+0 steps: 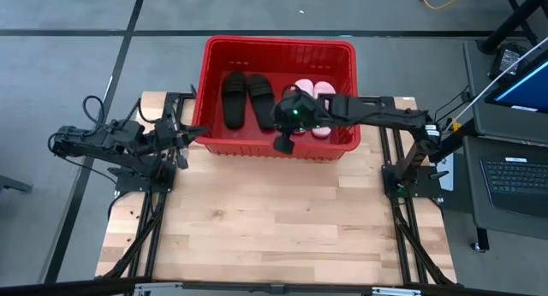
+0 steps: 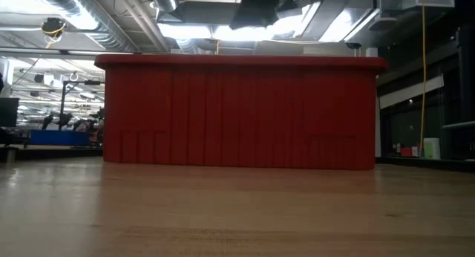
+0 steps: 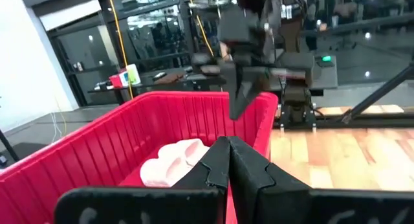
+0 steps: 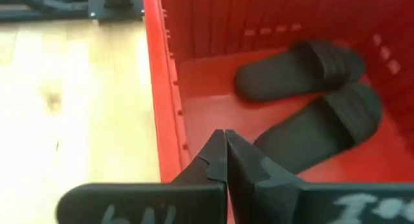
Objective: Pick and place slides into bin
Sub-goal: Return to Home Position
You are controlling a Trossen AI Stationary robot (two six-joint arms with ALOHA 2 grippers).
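Observation:
The red bin (image 1: 278, 150) stands at the table's far middle; it also shows in the low view (image 2: 237, 112). Two black slides (image 1: 247, 99) lie side by side on its floor at the left and show in the right wrist view (image 4: 310, 101). Two pale pink slides (image 1: 318, 92) lie at the right, partly hidden by my right arm, and show in the left wrist view (image 3: 171, 162). My right gripper (image 1: 283, 144) hovers shut and empty above the bin's near rim (image 4: 225, 153). My left gripper (image 1: 199, 131) is shut and empty beside the bin's near left corner (image 3: 228, 153).
Bare wooden table top (image 1: 274, 219) spreads in front of the bin. My right arm (image 3: 249, 68) reaches in from the table's right over the bin's near wall. Laptops and a cart (image 1: 514, 125) stand off the table's right side.

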